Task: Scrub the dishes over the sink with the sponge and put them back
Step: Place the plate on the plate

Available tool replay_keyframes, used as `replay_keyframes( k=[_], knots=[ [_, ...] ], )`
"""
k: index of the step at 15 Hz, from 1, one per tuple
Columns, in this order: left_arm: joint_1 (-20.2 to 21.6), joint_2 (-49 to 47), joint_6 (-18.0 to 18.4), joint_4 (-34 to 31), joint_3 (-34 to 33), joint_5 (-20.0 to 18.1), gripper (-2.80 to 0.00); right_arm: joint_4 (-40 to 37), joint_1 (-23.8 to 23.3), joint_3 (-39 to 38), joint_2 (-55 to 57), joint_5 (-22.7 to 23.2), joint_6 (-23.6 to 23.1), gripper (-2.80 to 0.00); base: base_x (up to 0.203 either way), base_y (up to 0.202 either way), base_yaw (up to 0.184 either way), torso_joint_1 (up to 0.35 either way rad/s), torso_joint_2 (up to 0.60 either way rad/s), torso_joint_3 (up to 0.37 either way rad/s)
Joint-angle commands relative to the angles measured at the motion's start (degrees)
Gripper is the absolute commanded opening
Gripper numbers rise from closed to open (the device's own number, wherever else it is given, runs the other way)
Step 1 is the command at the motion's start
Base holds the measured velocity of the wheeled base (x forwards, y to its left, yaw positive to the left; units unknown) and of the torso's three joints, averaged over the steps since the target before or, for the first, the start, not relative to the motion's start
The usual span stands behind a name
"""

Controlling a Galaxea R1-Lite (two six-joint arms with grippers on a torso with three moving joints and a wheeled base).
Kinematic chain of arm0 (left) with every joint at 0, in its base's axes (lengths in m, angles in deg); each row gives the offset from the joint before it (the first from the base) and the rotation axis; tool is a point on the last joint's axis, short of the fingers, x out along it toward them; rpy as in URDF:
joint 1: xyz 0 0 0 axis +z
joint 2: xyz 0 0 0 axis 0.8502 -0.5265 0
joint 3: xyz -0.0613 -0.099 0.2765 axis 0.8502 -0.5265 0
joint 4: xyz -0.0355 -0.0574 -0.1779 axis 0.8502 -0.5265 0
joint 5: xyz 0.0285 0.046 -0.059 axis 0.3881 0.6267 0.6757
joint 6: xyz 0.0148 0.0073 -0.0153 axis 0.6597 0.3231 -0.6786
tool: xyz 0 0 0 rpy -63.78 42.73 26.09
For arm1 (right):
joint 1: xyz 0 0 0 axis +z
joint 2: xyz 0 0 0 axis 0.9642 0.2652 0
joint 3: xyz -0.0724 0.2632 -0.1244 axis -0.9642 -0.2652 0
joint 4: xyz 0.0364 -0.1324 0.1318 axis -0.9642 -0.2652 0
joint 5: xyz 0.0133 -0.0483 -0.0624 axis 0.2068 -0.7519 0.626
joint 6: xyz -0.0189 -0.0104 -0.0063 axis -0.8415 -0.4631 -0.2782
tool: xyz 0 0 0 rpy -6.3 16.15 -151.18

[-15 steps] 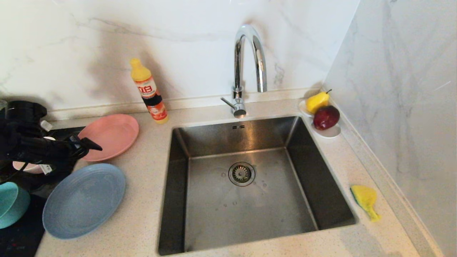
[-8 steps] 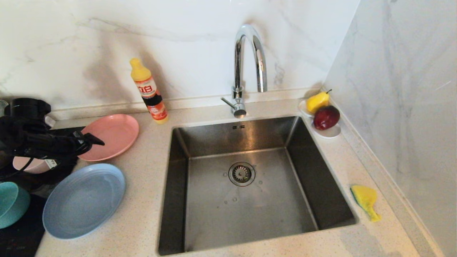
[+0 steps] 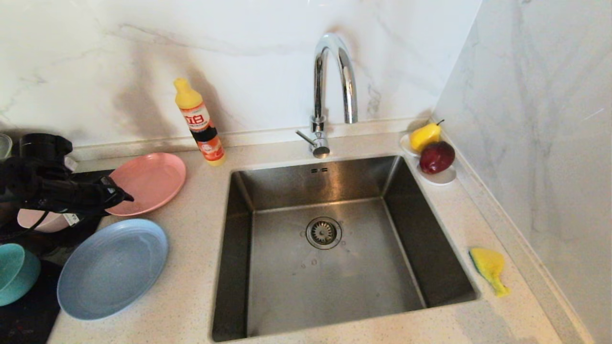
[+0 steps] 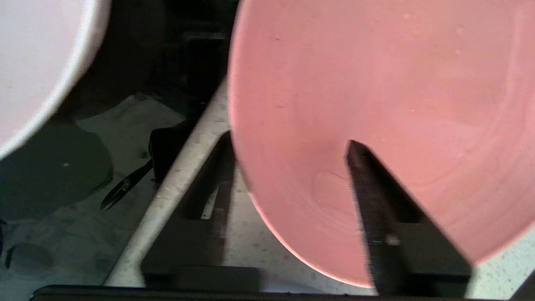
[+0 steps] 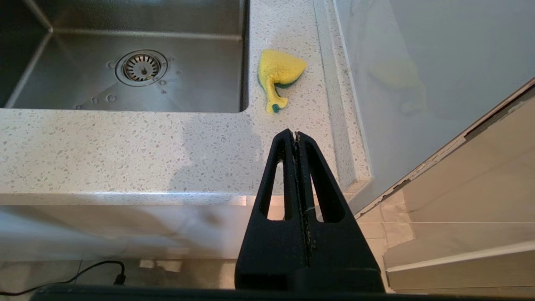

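Observation:
The salmon-pink plate [image 3: 148, 179] lies on the counter left of the sink [image 3: 296, 286]. My left gripper [image 3: 125, 195] is at its near-left rim. In the left wrist view the left gripper [image 4: 288, 140] is open, one finger over the plate [image 4: 376, 75] and the other below its rim. The light blue plate [image 3: 112, 267], teal bowl [image 3: 14, 272] and pale pink bowl [image 3: 36, 222] sit close by. The sponge [image 3: 488, 267] rests on the counter right of the sink. My right gripper [image 5: 296, 133] hangs shut and empty off the counter's front edge, short of the sponge [image 5: 280, 71].
A chrome tap [image 3: 330, 71] stands behind the sink and a yellow soap bottle [image 3: 200, 123] against the wall. A pear [image 3: 424, 135] and a red apple [image 3: 437, 156] lie on a white saucer [image 3: 442, 177] at the back right. A black hob [image 3: 24, 320] borders the left edge.
The left gripper's fingers have drawn closer together around the pink plate's rim, and the hand dipped slightly. The plate has not moved. Nothing else differs.

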Motion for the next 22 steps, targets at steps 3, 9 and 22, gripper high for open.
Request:
replay_keyframes(
  k=[3,9,22],
  knots=[
    [0.25,1.03,0.10,-0.76,0.15,0.20,-2.80,0.00,0.01,0.00,0.00,0.01,-0.06,-2.80,0.000,0.000,0.000,0.000,0.00,0.000],
    [2.40,3.89,1.18,-1.25,0.31,0.34,-2.80,0.00,0.01,0.00,-0.01,0.01,-0.06,-2.80,0.000,0.000,0.000,0.000,0.00,0.000],
    [6.29,15.89,6.59,-20.08,1.20,1.54,-2.80,0.00,0.01,0.00,-0.01,0.01,-0.06,-2.80,0.000,0.000,0.000,0.000,0.00,0.000]
  ],
)
